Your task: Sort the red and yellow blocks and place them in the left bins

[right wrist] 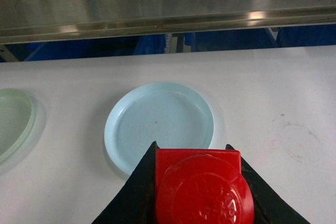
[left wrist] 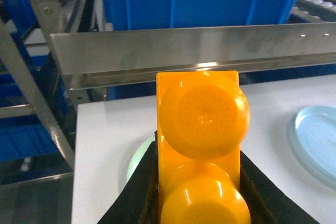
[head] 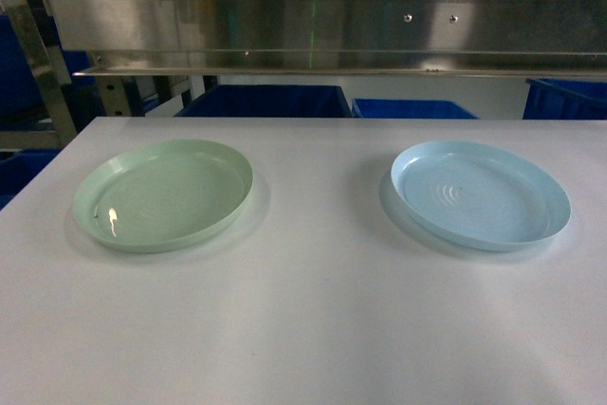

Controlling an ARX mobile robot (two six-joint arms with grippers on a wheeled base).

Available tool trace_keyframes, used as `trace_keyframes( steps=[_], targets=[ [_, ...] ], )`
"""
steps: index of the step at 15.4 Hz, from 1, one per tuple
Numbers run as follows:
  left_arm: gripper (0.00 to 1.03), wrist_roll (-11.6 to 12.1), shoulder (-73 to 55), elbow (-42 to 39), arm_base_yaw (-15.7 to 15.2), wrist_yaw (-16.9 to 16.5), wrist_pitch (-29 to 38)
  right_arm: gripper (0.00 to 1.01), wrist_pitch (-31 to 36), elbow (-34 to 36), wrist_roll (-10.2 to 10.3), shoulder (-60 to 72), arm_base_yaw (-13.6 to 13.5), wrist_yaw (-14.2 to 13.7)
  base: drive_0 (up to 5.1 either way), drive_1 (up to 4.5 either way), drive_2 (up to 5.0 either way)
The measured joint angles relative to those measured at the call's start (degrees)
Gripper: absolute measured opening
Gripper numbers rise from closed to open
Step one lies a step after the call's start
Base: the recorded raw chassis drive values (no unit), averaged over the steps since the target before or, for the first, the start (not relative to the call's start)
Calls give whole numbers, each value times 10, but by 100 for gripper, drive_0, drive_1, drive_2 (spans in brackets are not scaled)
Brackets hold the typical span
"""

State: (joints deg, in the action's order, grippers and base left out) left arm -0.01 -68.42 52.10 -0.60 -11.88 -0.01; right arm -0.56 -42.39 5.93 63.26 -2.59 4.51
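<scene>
We find the left gripper (left wrist: 202, 203) closed on the orange-yellow block (left wrist: 202, 145) with the pale green plate (left wrist: 137, 162) beneath it, and the right gripper (right wrist: 198, 192) closed on the red block (right wrist: 202, 187), the pale blue plate (right wrist: 157, 124) just ahead.

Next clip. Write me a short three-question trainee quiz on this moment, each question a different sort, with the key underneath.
1. True or false: the green plate has a block lying in it.
2. Which brick is the right gripper shut on? A. the yellow brick B. the red brick C. none
3. Fill in: the brick in the left gripper shows ___ round studs.

Key
1. False; both it and the blue plate are bare.
2. B, the red brick.
3. Two, on the yellow brick.
</scene>
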Motion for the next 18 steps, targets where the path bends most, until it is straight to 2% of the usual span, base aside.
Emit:
trace_keyframes(
  steps=[3,4,6,8,9,12,18],
  targets=[
    [26,-11,12,0,5,7,-19,27,0,0,0,0,0,0,0,0,0],
    [26,-10,12,-9,-12,17,-37,27,0,0,0,0,0,0,0,0,0],
    [26,-10,7,-19,-21,21,-1,27,0,0,0,0,0,0,0,0,0],
    [26,-16,-15,-21,-30,53,75,27,0,0,0,0,0,0,0,0,0],
    [26,-19,-28,-19,-36,49,94,27,0,0,0,0,0,0,0,0,0],
    [26,-26,-34,-19,-37,48,92,27,0,0,0,0,0,0,0,0,0],
    [26,-28,-34,-19,-36,46,91,27,0,0,0,0,3,0,-478,257,257]
  ],
)
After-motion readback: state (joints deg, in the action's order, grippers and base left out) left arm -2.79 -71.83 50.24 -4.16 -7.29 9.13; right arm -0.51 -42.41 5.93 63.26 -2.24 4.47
